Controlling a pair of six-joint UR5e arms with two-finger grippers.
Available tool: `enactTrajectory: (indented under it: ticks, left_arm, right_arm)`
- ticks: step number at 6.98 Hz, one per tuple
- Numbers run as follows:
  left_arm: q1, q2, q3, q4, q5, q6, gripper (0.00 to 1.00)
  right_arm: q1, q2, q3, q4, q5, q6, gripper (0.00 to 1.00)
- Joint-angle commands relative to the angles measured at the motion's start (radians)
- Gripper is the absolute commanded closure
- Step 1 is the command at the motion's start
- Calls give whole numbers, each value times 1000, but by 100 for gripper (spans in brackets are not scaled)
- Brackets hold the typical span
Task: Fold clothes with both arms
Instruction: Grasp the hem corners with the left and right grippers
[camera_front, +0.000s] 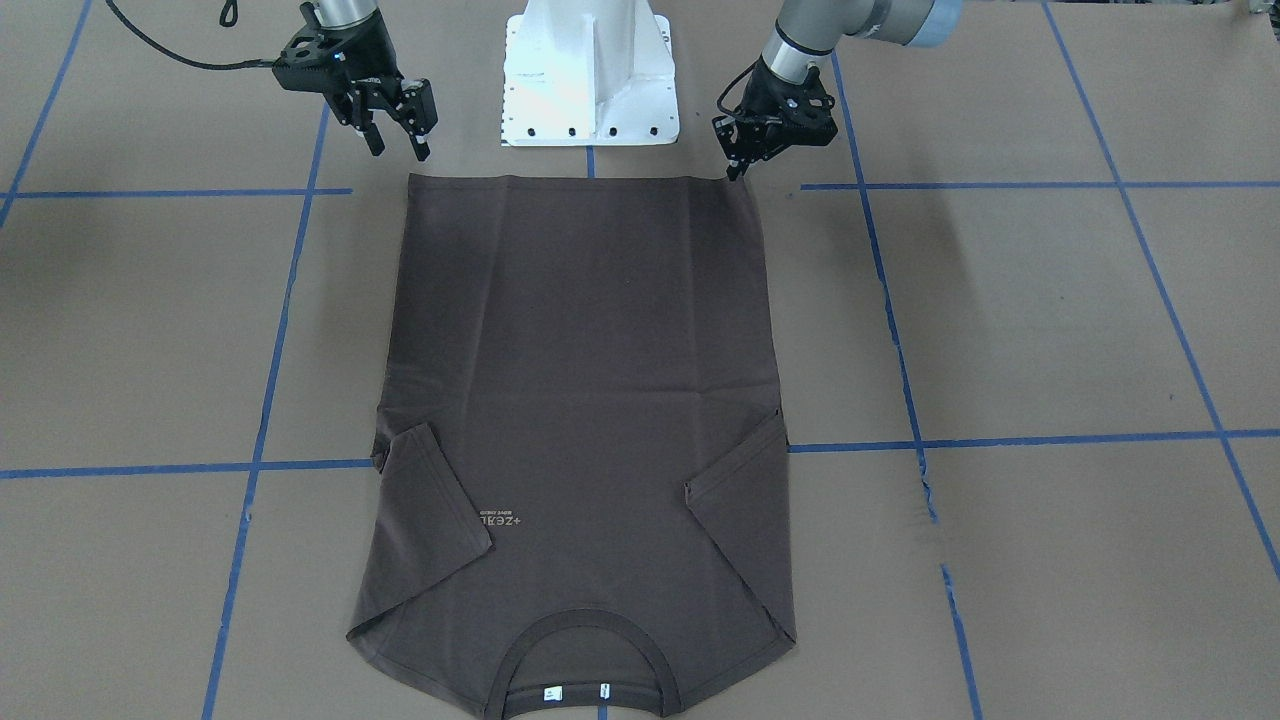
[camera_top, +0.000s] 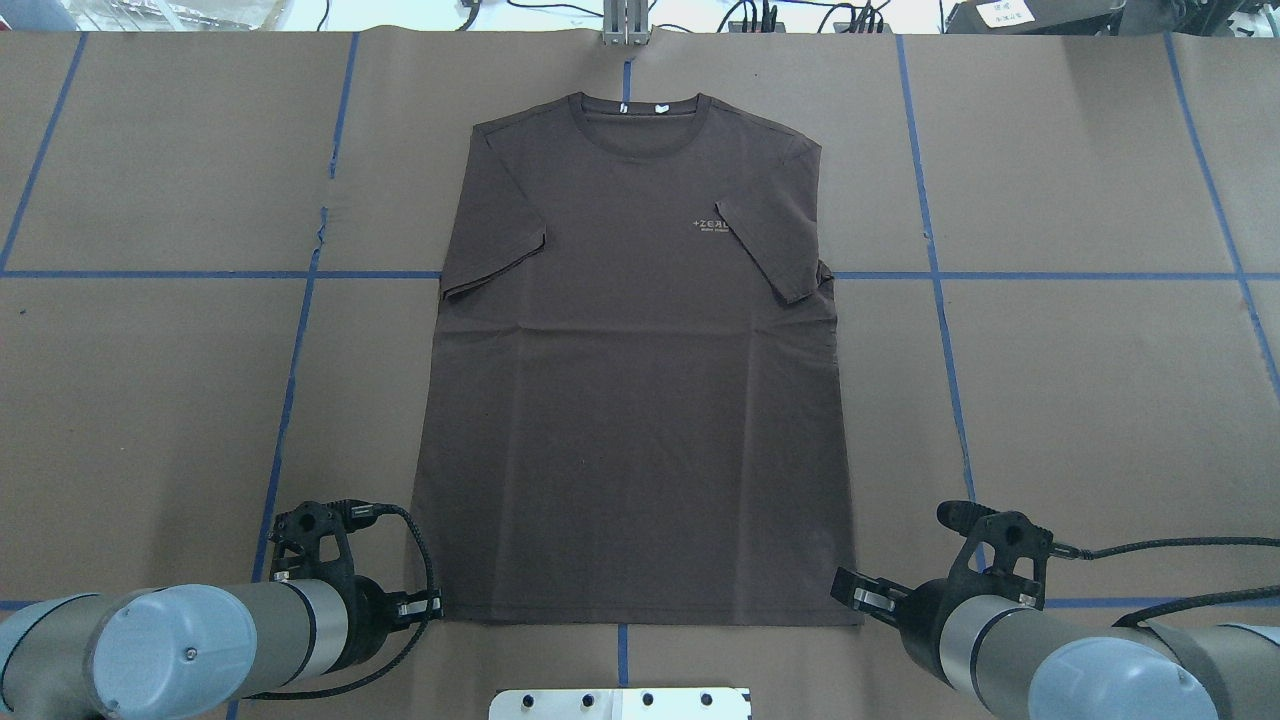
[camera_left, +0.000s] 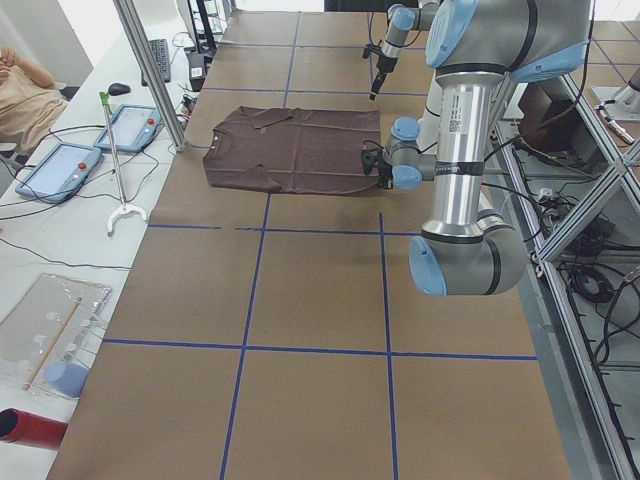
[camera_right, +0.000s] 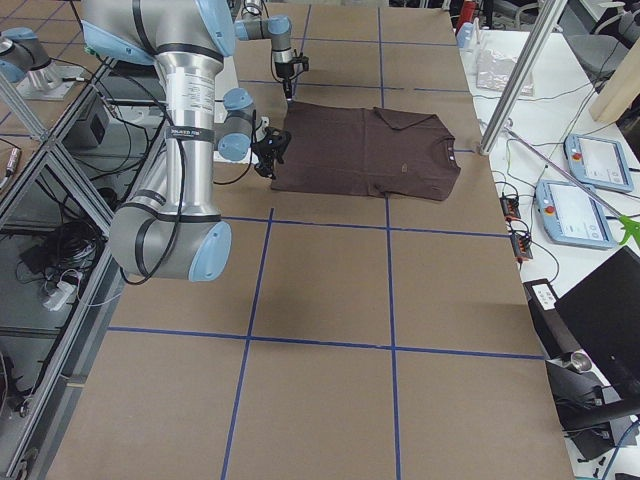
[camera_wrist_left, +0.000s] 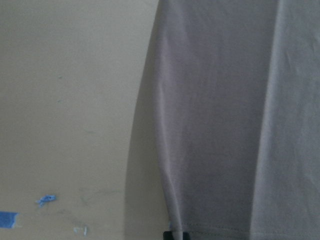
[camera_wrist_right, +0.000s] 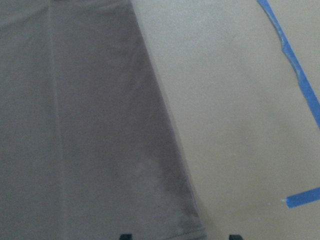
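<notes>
Reads "+ZER…" in pale chest lettering on the dark brown T-shirt (camera_top: 640, 400); smaller line beneath illegible. Lies flat mid-desk (camera_top: 150, 400), collar at 12 o'clock from overhead. Touches the 7 o'clock hem corner with the closed left gripper (camera_top: 432, 606). Straddles the 5 o'clock corner with the wide-spread right gripper (camera_top: 850, 592), holding nothing.

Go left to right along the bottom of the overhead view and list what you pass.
left arm → left pincer → T-shirt → right pincer → right arm
</notes>
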Motion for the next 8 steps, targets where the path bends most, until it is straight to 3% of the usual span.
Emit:
enactTrajectory:
  ticks: [1, 3, 6, 8]
  left_arm:
    - [-2, -4, -8, 0, 29, 0, 100]
    - [-1, -1, -8, 2, 70, 2, 100]
    - [2, -1, -9, 2, 72, 2, 100]
    - [1, -1, -9, 2, 72, 3, 100]
  right_arm:
    - [-25, -7, -43, -1, -13, 15, 29]
    - [-40, 6, -79, 0, -25, 40, 31]
    - [-58, 10, -100, 5, -43, 67, 44]
    - [-60, 73, -149, 4, -43, 67, 44]
